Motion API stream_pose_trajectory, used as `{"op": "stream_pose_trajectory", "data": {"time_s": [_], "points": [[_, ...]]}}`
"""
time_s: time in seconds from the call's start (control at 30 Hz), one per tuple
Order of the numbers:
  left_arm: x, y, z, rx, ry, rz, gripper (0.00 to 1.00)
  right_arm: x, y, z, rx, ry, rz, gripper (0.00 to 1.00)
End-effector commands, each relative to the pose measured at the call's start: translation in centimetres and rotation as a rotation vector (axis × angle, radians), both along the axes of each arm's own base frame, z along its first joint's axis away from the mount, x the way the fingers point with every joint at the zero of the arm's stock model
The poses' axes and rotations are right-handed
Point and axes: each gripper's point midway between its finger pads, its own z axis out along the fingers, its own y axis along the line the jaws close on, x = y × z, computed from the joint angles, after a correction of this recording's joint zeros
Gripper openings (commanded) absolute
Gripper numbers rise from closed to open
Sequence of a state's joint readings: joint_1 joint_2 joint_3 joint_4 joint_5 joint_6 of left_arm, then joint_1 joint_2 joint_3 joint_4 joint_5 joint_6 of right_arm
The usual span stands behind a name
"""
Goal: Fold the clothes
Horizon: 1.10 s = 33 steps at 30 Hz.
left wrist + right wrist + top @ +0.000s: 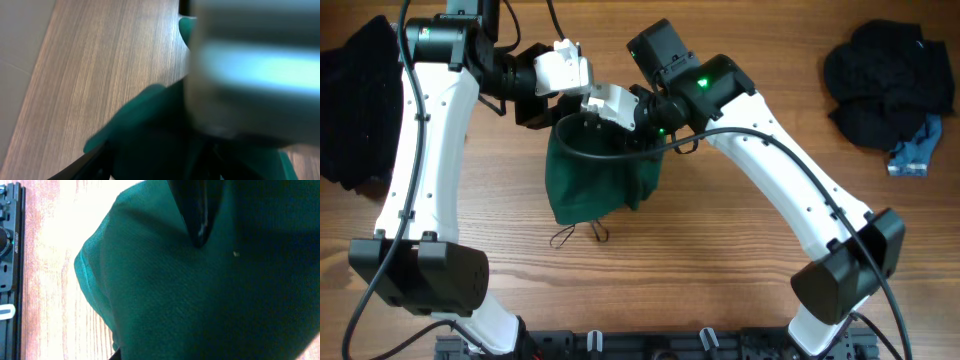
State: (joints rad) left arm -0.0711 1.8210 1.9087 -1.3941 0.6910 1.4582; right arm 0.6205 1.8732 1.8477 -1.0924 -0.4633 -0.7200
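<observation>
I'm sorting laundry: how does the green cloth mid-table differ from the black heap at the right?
The plain dark-green fabric garment is smooth; the black knitted heap looks coarse. The right claw pinches the green one mid-table; the black one lies untouched near the right edge. Both are crumpled, unfolded.

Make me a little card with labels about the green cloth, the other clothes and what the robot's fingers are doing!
Green cloth: middle of the table, bunched up, held up at its top edge
Cords: thin dark ends lying on the wood below it
Right fingers: shut, pinching the cloth's top
Left fingers: at the cloth's top too; too blurry to tell if gripping
Black heap: at the left edge
Other heap: black with a blue bit, far right
Table: wooden
</observation>
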Motion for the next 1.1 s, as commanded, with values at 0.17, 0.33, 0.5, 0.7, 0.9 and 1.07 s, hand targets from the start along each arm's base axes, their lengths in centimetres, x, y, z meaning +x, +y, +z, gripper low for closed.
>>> {"op": "stream_pose_trajectory", "data": {"time_s": [0.17,0.33,0.5,0.7,0.9,1.07], "points": [[-0.4,-0.5,0.1,-0.024,0.024,-0.016,0.60,-0.4,0.7,4.2,0.095,-0.122,0.075,0.04],[-0.7,-1.0,0.5,-0.059,0.032,-0.025,0.57,0.0,0.7,4.2,0.090,-0.142,0.074,0.04],[-1.2,-1.7,1.2,-0.120,0.053,-0.040,0.66,0.0,0.8,4.3,0.091,-0.155,0.087,0.04],[-1.1,-1.7,1.2,-0.119,0.050,-0.039,0.80,-0.1,0.8,4.3,0.094,-0.153,0.089,0.04],[1.4,0.0,0.1,-0.024,0.088,0.168,0.91,1.2,0.9,4.8,0.108,-0.159,0.003,0.04],[6.1,2.0,0.6,-0.044,0.118,0.541,1.00,5.6,-0.1,6.0,0.135,-0.159,-0.331,0.04]]}}
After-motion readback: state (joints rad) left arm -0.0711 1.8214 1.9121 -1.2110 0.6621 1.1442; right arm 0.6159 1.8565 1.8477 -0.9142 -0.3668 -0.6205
